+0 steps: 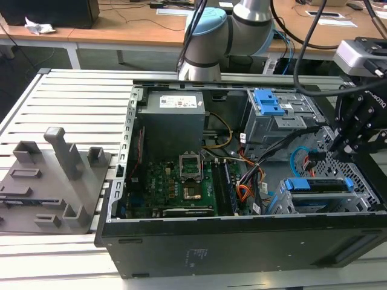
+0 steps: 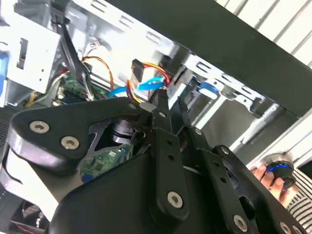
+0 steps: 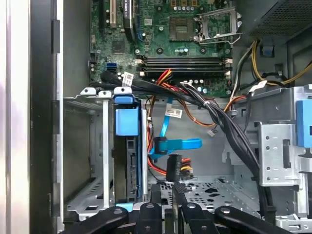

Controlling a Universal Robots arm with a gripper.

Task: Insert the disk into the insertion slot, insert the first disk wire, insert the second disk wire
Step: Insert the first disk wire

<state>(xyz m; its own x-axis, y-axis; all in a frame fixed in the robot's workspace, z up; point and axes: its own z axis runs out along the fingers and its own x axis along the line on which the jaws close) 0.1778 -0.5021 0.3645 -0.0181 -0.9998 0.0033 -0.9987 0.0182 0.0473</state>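
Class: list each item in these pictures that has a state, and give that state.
Computer case: side open.
Disk: seated in insertion slot.
Black wire connector: hanging loose, unplugged.
Blue cable: end loose.
Gripper: close by that connector.

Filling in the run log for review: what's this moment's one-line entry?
disk: in insertion slot | gripper: next to black wire connector | blue cable: beside that connector

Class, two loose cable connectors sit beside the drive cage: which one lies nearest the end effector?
The black connector on red, yellow and black wires, just ahead of the end effector. The bright blue flat-cable connector lies farther beyond it.
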